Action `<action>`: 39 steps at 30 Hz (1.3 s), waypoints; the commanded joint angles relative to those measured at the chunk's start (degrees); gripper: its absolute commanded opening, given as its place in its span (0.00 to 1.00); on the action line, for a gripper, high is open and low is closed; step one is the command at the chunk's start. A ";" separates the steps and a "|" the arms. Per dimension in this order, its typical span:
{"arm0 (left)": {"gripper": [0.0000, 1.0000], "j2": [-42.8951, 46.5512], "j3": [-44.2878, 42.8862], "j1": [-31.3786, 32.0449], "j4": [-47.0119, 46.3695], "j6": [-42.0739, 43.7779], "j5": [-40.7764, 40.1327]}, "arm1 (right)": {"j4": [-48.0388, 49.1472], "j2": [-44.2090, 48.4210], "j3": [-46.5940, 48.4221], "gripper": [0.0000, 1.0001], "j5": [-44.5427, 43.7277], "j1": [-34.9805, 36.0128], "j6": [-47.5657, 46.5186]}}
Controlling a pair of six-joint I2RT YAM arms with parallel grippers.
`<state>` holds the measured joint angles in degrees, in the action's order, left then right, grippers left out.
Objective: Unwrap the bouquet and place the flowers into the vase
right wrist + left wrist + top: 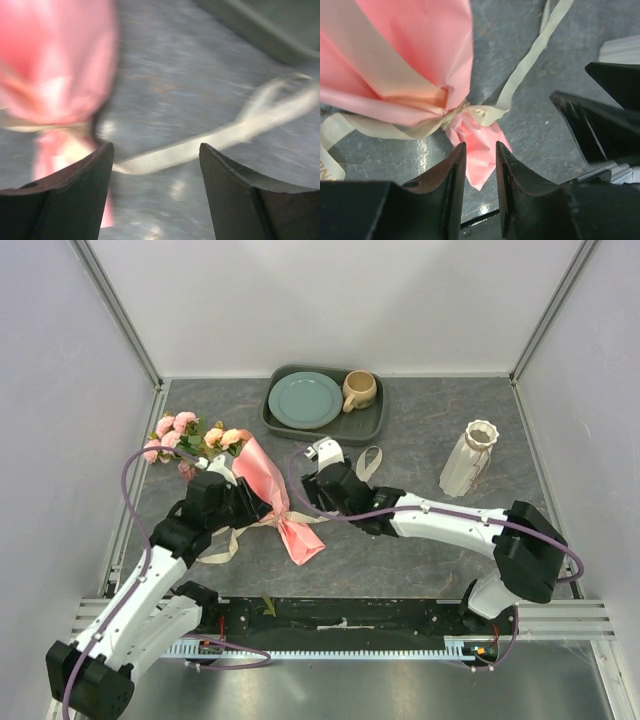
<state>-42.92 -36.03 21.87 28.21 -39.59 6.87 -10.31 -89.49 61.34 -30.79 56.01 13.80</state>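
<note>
The bouquet [262, 480] lies on the table, its salmon-pink paper cone [410, 60] tied at the neck with cream ribbon [530, 60]. Its flowers [180, 435] point to the far left and the twisted paper tail [300, 540] to the near right. My left gripper [480, 145] hovers just over the neck, open by a narrow gap with nothing in it. From the right, my right gripper [156, 146] faces the neck, wide open, a ribbon strand [200, 150] lying on the table under it. In the top view the two grippers [258, 508] [303, 498] flank the knot. The vase [468, 460] stands upright at the right.
A dark tray [372, 425] at the back holds a teal plate [305, 400] and a tan mug [359, 390]. A ribbon loop [368, 462] trails toward the tray and another end [225, 545] lies near the left arm. White walls enclose the table.
</note>
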 commanded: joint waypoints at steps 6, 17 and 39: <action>0.33 -4.72 4.83 -0.16 -5.52 -0.31 4.64 | 39.81 -5.95 -10.98 0.19 32.35 1.30 11.42; 0.24 -12.36 5.80 -0.16 -9.93 1.97 5.52 | 50.47 -8.50 -15.64 0.00 34.21 3.49 10.46; 0.17 -21.40 -1.58 -0.07 -7.99 9.97 2.18 | 44.85 -14.48 -15.11 0.00 27.62 4.20 13.71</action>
<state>-61.93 -34.89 21.87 20.88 -33.89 10.02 35.64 -103.00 46.44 -0.58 60.03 25.78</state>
